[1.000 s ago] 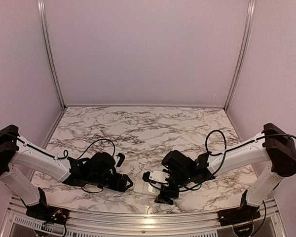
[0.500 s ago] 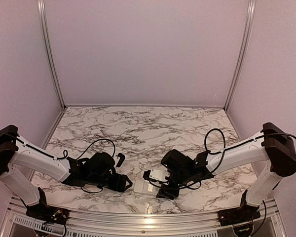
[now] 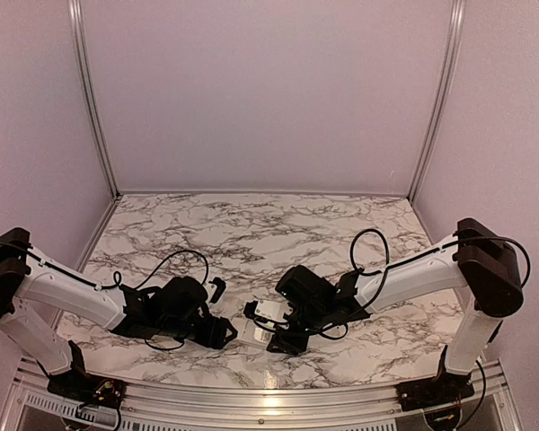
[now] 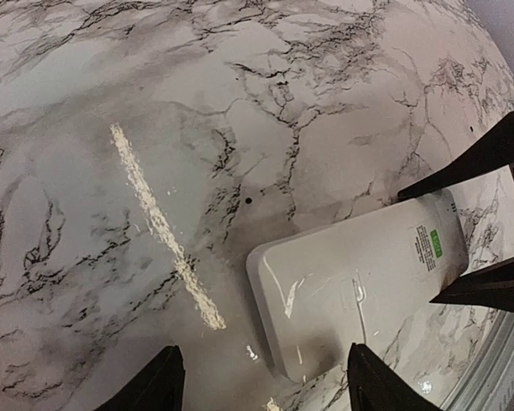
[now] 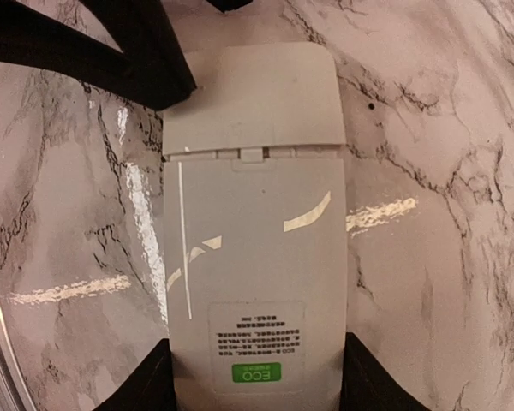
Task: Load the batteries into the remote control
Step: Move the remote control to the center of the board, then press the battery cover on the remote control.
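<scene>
Now the left gripper (image 4: 272, 378) stands apart, clamping nothing, one end of the remote control (image 5: 253, 240) between its tips at 6 o'clock on the bench (image 4: 154, 128); the right gripper (image 5: 257, 378) clamps its long sides, having narrowed and shifted toward 9 o'clock

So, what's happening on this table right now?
The flat white rectangular remote control lies back-up on the marble table, battery cover in place. The right gripper straddles its green-labelled end; whether it grips is unclear. The left gripper hovers open at the opposite end. No batteries are visible.
</scene>
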`<state>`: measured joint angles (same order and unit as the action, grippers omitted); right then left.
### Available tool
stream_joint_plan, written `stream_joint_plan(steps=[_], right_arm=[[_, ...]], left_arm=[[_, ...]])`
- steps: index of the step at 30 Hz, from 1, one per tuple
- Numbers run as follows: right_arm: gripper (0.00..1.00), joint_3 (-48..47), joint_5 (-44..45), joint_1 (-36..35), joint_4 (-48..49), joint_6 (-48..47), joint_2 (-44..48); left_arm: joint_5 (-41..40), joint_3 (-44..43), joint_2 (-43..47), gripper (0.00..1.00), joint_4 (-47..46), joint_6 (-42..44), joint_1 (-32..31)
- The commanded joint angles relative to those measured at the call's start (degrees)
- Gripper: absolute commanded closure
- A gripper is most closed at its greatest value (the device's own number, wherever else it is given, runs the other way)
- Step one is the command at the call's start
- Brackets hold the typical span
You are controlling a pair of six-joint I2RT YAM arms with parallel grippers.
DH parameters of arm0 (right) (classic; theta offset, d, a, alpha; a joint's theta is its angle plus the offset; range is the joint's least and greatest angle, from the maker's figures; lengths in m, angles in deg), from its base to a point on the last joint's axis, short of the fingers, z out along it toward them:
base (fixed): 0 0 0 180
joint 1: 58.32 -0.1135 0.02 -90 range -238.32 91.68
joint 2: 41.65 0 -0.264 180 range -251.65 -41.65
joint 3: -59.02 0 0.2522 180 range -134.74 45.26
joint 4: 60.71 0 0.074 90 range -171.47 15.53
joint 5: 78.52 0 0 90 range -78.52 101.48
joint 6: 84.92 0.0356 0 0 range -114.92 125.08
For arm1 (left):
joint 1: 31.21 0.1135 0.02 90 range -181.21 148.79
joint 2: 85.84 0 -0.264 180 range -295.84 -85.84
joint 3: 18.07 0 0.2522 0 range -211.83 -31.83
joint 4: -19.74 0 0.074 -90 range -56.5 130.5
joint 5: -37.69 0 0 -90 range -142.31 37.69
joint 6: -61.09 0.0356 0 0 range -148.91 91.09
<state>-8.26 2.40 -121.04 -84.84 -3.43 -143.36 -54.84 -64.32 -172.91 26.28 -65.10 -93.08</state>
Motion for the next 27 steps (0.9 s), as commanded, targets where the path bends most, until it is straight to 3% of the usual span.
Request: stream_joint_plan(steps=[1, 27], right_arm=[[0.59, -1.0, -0.9, -0.4, 0.7, 1.1, -1.2], [0.64, -1.0, -0.2, -0.5, -0.6, 0.2, -1.4]], left_arm=[[-2.0, -2.3, -1.2, 0.32, 1.3, 3.5, 0.2], [-1.9, -5.0, -7.5, 0.31, 2.2, 7.2, -1.0]])
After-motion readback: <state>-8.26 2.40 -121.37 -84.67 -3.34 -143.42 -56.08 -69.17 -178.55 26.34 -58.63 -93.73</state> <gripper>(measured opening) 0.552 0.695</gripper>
